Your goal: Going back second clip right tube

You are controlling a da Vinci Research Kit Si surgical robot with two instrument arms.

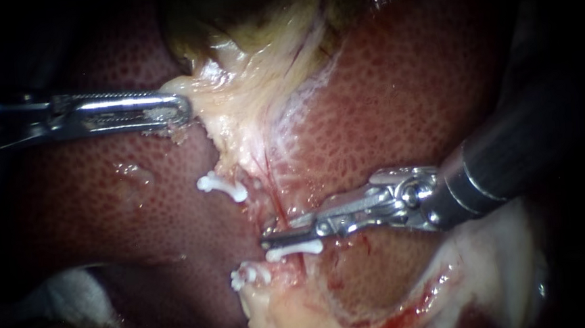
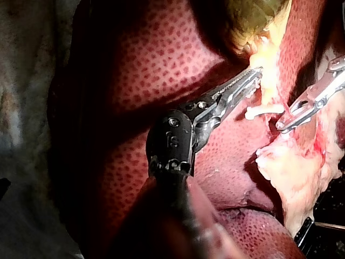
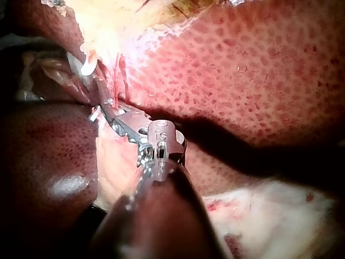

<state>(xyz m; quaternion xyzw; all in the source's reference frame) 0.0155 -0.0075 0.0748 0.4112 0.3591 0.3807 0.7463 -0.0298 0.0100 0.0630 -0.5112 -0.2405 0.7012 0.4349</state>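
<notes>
1. Three white clips show in the endoscope view. The lowest clip (image 1: 248,275) sits at lower centre, on pale tissue.
2. Just right of it and higher, the middle clip (image 1: 294,250) crosses the thin red right tube (image 1: 283,215).
3. The right instrument (image 1: 270,238) lies just above that clip, its claw slightly spread around that tube.
4. The upper clip (image 1: 221,186) is left of centre.
5. At upper left, the left instrument (image 1: 184,109) has its claw pinching pale tissue below the gallbladder (image 1: 249,11), over the liver (image 1: 403,96).
</notes>
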